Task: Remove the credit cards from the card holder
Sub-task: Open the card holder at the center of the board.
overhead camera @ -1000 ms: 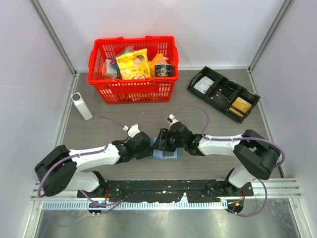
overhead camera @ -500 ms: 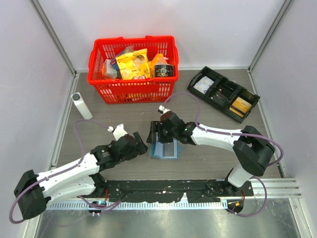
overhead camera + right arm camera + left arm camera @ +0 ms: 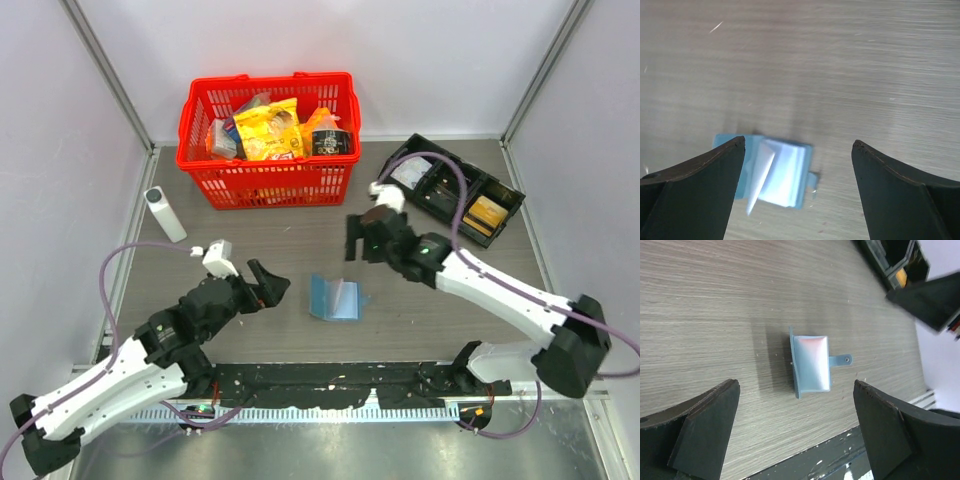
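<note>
Blue card holder lies part-open on the grey wood-grain table, touched by neither arm. Left claw gapes wide just beside it; right claw, equally wide, hangs beyond. Pale walls surround.

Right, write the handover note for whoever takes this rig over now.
Left gripper: open, empty, left of the wallet.
Right gripper: open, empty, beyond it.
The wallet lies open on the table; neither gripper touches it.
Done: unclear. No card shows in it; a tan-gold thing sits in the black tray, maybe the cards.
Left: check the wallet's pockets, pull out any card.
</note>
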